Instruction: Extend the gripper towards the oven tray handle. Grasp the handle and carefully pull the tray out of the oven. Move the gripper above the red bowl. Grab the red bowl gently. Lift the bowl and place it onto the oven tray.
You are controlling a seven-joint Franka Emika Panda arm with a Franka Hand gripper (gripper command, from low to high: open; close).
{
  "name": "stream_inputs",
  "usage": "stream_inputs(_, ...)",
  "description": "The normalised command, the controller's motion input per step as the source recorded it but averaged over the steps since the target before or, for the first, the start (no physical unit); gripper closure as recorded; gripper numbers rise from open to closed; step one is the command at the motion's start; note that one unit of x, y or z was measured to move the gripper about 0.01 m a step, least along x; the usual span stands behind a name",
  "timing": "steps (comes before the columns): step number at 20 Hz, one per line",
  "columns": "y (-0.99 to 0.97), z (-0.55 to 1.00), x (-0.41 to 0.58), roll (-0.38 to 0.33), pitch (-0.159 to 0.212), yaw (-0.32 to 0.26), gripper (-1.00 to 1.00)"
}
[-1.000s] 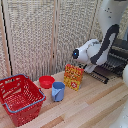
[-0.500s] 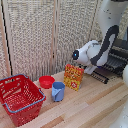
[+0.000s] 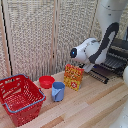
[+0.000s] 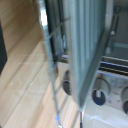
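On the wooden counter the red bowl sits upright, just behind the blue cup, which stands almost touching it. Toward the exterior view's left of the bowl lies a red plastic basket, near it but apart. Toward the exterior view's right of the bowl stands a yellow-orange box, upright, with a printed front. A pale slatted screen forms the wall behind all of them.

Well apart from the bowl, at the exterior view's right edge, is the oven, only partly in frame. The tray, a dark rack of parallel bars, projects from the oven's front out over the counter, toward the box. The white arm bends down in front of the oven, its rounded wrist with a dark circular face turned toward the bowl's side of the scene. The arm's end reaches down to the near edge of the tray, beside the box.

The hand itself is hidden behind the arm in the exterior view. The wrist view is blurred: it shows metal bars of the tray very close, the counter beneath, and the oven's round knobs. No fingers are clear in it, so whether the hand is open, closed or gripping the tray cannot be told.
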Motion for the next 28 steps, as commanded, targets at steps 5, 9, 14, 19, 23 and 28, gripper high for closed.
stream_inputs(5,0.02,0.82,0.358,0.084,-0.018,-0.047,-1.00)
stream_inputs(9,0.16,0.78,0.286,0.108,0.000,-0.091,-1.00)
stream_inputs(14,0.29,0.55,0.137,0.179,0.007,-0.147,-1.00)
stream_inputs(19,0.35,0.27,0.000,0.270,0.035,-0.167,-1.00)
stream_inputs(23,0.35,0.20,0.002,0.287,0.057,-0.164,-1.00)
stream_inputs(28,0.27,0.17,0.007,0.298,0.056,-0.195,-1.00)
